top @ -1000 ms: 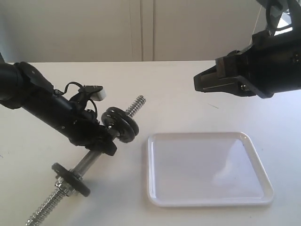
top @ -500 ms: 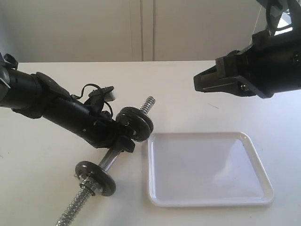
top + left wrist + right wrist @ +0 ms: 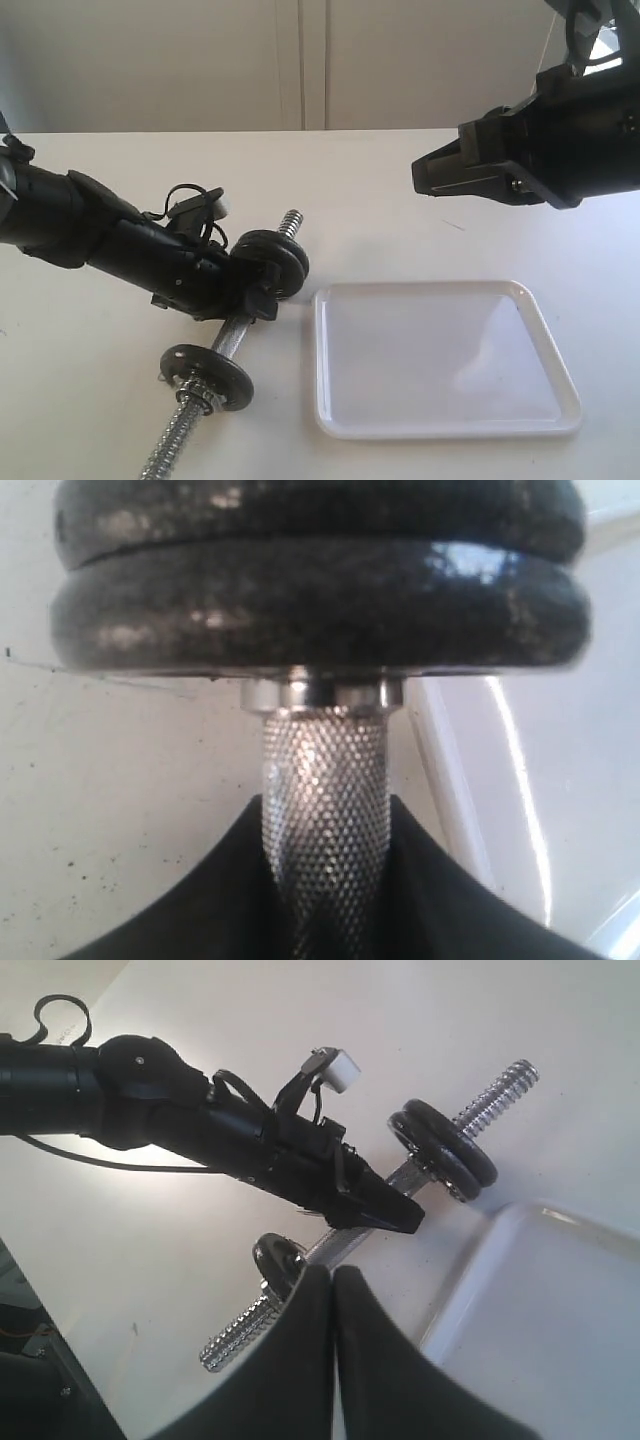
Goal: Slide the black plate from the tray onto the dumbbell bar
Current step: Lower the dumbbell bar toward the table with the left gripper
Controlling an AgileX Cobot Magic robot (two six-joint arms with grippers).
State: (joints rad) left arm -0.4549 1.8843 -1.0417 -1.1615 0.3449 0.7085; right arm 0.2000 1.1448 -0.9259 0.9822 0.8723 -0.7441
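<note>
My left gripper (image 3: 255,300) is shut on the knurled middle of the dumbbell bar (image 3: 232,338), just in front of two black plates (image 3: 272,262) that sit side by side on the bar's end by the tray. The left wrist view shows those plates (image 3: 320,590) pressed together above the handle (image 3: 325,770). A single black plate (image 3: 208,376) sits on the bar's other end. The white tray (image 3: 318,360) lies beside the bar and holds nothing. My right gripper (image 3: 420,178) hangs shut and empty, high above the tray's far side.
The bar's threaded ends stick out past the plates, one towards the table's front edge (image 3: 165,455), the other (image 3: 292,222) towards the back. A pale wall rises behind the white table (image 3: 400,200).
The left arm has swung the bar right towards the tray, then back a little and lower. The plates and the grip stay as they were. The right arm has not moved.
</note>
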